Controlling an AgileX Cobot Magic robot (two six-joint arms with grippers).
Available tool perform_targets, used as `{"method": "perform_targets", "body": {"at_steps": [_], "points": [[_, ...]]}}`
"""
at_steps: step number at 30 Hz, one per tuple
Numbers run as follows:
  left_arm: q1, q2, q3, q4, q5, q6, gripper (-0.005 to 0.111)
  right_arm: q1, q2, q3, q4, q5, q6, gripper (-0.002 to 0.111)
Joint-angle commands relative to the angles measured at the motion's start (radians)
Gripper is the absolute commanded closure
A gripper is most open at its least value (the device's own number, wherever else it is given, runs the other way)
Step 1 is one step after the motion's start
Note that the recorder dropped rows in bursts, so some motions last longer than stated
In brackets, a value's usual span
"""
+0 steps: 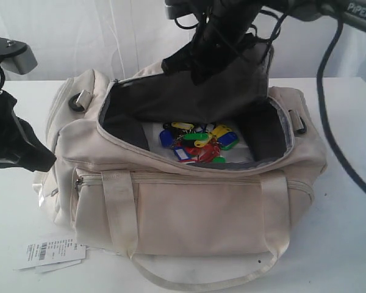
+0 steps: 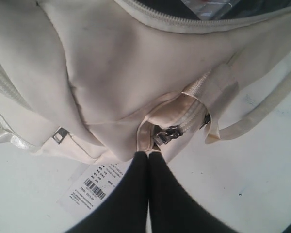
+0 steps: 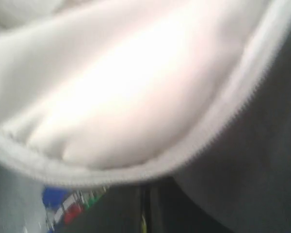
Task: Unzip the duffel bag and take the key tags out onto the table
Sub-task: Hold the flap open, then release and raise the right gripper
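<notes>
The cream duffel bag [image 1: 195,207] lies on the white table [image 1: 348,244] with its top unzipped. My right gripper [image 1: 198,67] is shut on the edge of the bag's top flap [image 1: 232,85] and holds it up, so the dark lining shows. The key tags [image 1: 198,143], green, blue, yellow and red, lie in a bunch on the bag's floor. In the right wrist view they peek out as a blur [image 3: 70,211] under the zipper edge [image 3: 136,170]. My left gripper [image 2: 148,154] is shut on a cream fabric fold at the bag's end, beside a metal zipper pull [image 2: 167,135].
A white barcode paper label [image 1: 52,251] lies on the table by the bag's front left corner and shows under the left fingers [image 2: 94,187]. A webbing handle [image 1: 201,278] loops on the table in front of the bag. The right arm's cable [image 1: 329,122] hangs at the right.
</notes>
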Motion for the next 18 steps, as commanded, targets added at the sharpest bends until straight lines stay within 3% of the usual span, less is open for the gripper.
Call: {"method": "perform_targets", "body": {"at_steps": [1,4,10,14,18], "points": [[-0.005,-0.009,-0.006,-0.026,0.023,0.009,0.107,0.003,0.055,-0.001,0.225,-0.419,-0.010,0.108],[-0.005,-0.009,-0.006,-0.040,0.024,0.014,0.107,0.003,0.114,-0.001,0.337,-0.547,-0.010,0.108],[-0.005,-0.009,-0.006,-0.040,0.024,0.014,0.107,0.001,0.188,-0.001,0.337,-0.312,-0.057,0.108],[-0.005,-0.009,-0.006,-0.040,0.024,0.014,0.107,-0.003,0.108,-0.003,0.289,-0.302,-0.064,0.108],[-0.005,-0.009,-0.006,-0.040,0.034,0.014,0.107,-0.011,-0.014,-0.003,0.136,-0.115,-0.050,0.108]]}}
